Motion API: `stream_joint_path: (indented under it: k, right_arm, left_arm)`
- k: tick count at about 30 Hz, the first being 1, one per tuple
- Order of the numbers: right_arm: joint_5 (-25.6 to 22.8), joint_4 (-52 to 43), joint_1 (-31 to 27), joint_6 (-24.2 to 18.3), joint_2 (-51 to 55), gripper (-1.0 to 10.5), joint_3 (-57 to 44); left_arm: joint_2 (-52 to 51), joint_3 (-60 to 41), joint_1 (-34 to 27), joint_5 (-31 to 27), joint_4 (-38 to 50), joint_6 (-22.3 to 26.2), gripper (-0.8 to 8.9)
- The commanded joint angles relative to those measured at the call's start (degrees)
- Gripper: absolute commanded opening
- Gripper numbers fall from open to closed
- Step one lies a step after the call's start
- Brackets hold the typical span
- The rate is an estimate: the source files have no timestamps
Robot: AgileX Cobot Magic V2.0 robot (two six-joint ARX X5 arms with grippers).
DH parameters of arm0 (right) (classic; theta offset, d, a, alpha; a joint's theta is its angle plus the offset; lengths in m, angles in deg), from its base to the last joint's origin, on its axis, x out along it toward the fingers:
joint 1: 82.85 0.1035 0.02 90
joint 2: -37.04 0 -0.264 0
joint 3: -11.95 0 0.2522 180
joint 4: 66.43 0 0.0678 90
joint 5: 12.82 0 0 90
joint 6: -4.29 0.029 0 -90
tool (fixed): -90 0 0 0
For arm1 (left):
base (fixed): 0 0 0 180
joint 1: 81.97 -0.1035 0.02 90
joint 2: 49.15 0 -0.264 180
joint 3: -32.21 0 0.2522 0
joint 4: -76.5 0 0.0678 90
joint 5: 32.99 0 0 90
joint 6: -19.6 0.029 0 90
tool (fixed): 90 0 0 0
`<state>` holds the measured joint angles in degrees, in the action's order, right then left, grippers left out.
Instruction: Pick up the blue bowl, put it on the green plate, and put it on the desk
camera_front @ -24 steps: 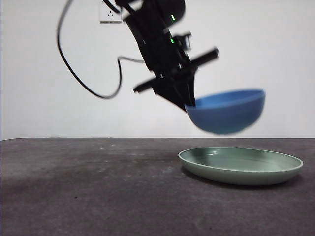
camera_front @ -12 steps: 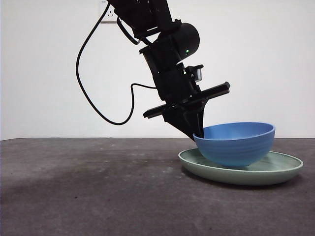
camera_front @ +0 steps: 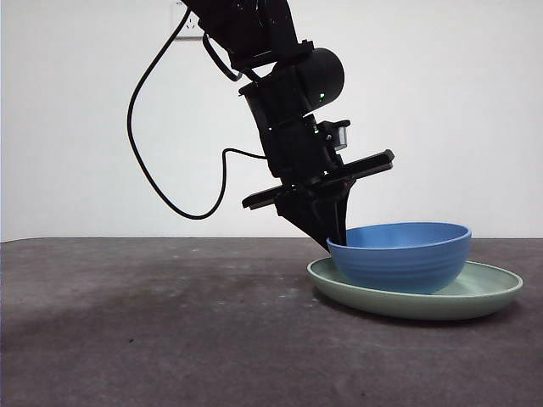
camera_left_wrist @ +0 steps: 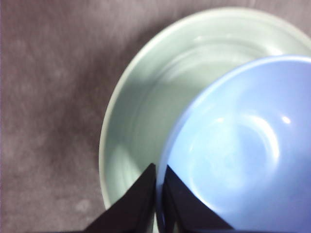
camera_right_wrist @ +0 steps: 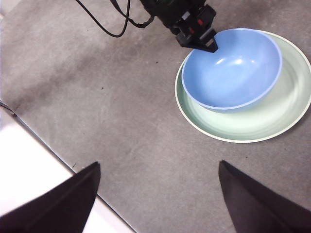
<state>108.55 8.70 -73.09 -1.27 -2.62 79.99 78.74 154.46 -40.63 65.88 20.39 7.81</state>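
The blue bowl rests slightly tilted in the green plate, toward the plate's left side in the front view. My left gripper reaches down from the upper left and is shut on the bowl's left rim. The left wrist view shows its two jaws pinching the thin rim, one inside the blue bowl and one outside over the green plate. My right gripper hangs open high above the desk, holding nothing, with the blue bowl and green plate below it.
A black cable loops from the left arm in front of the white wall. The desk's edge runs diagonally in the right wrist view, with pale floor beyond it.
The left gripper has carried the bowl down from a tilted hold in the air onto the plate. Over the last half second the bowl settled lower but is still slightly tilted.
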Motion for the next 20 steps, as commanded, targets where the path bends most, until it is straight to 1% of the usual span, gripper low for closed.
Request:
stream_joint_path:
  k: [1,7,14,20]
  right_arm:
    - [0.13,-0.22,0.24,0.48,-0.22,3.9,1.07]
    - [0.13,0.07,0.24,0.61,-0.22,3.9,1.07]
    - [0.13,0.04,0.24,0.61,-0.22,3.9,1.07]
    - [0.11,0.02,0.24,0.61,-0.22,3.9,1.07]
  left_arm:
    - [1.6,1.86,0.98,-0.17,0.46,1.68,0.43]
    - [1.57,1.86,1.07,-0.17,0.76,1.68,1.87]
    - [0.87,2.03,1.05,-0.13,-0.55,1.66,3.18]
    - [-4.26,2.03,0.33,-0.13,-0.72,2.34,3.2]
